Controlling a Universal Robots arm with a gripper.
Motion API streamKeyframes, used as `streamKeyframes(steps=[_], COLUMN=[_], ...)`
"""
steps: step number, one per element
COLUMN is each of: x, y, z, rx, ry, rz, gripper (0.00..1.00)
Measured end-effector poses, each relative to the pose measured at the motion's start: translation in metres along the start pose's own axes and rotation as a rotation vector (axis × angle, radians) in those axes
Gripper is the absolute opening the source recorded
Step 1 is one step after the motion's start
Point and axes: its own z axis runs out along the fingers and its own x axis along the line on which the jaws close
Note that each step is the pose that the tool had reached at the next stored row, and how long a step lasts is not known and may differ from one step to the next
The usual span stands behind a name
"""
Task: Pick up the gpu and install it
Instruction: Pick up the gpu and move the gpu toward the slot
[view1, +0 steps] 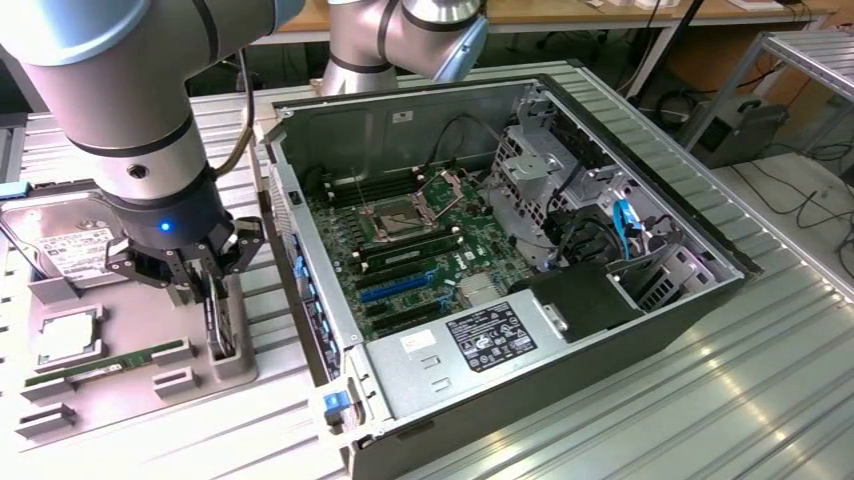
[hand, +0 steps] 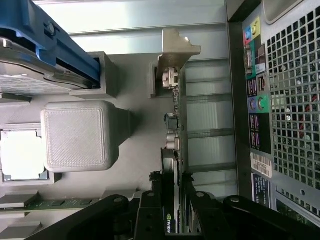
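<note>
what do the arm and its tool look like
The arm is made of thick silver-grey tubes with a dark ring at the joint. A black cable runs down its side. The wrist section is black with a small blue light. The tool is black, with jointed linkage fingers.

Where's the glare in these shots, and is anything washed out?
Exterior view: bright streaks glare off the ribbed metal table. Wrist view: that table beyond the grey plastic tray is blown pale, and the square silver processor chip is washed white.
</note>
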Motion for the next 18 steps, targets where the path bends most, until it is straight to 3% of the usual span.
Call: streamKeyframes(steps=[9, 18], x=[-0.0019, -0.0022], y=[0.0001, 0.0003], z=[0.0016, 0.0002], rx=[-0.0006, -0.0017], ry=[0.0063, 0.0056], rz=[-0.047, -0.05], gripper=[0.26, 0.26])
